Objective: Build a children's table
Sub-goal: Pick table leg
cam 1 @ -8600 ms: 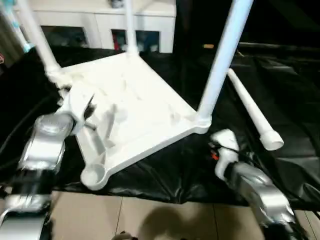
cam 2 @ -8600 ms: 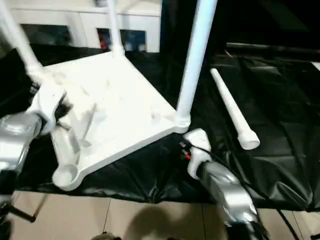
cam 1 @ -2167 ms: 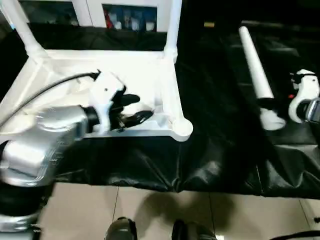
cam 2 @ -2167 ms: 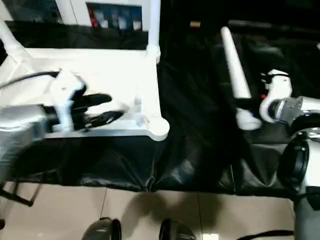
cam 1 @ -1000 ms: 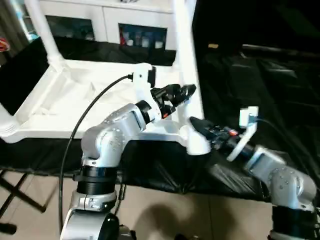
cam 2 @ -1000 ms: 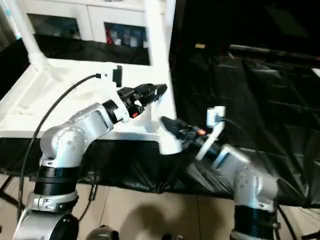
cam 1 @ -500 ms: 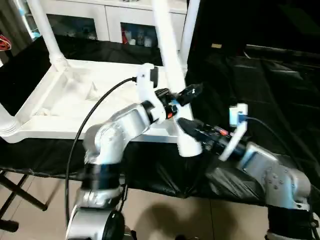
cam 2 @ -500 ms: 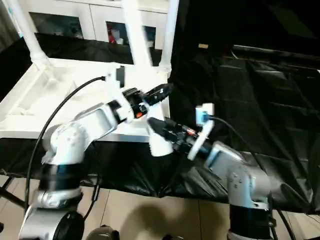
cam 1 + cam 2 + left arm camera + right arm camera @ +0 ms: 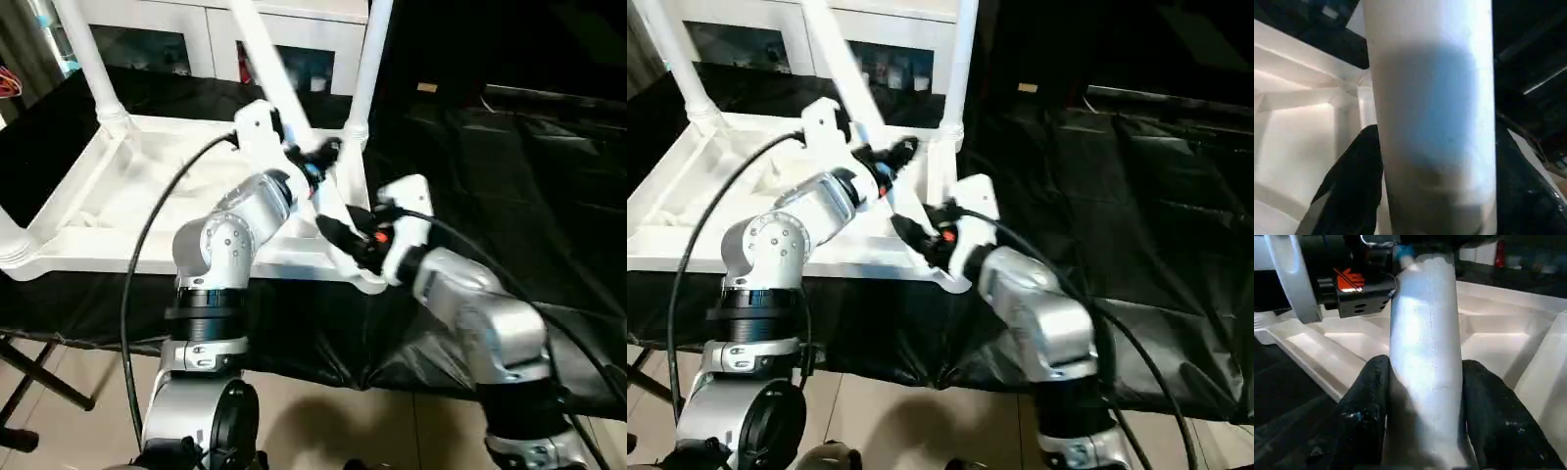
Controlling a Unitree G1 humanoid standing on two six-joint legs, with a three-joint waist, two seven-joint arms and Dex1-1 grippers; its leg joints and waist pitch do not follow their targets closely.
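Leg [image 9: 294,117] now tilted — cabinet [image 9: 186,39] behind

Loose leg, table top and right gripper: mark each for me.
Loose leg [image 9: 266,51], left eye view, upper shaft.
Table top [image 9: 59,257], left eye view, near rim.
Right gripper [image 9: 1425,396], right wrist view, between fingertips around the leg.

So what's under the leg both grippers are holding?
The tilted leg held by the left gripper and right gripper points down at the near right corner of the upturned table top. The grippers cover that corner's socket and the leg's lower end, so seating cannot be judged.
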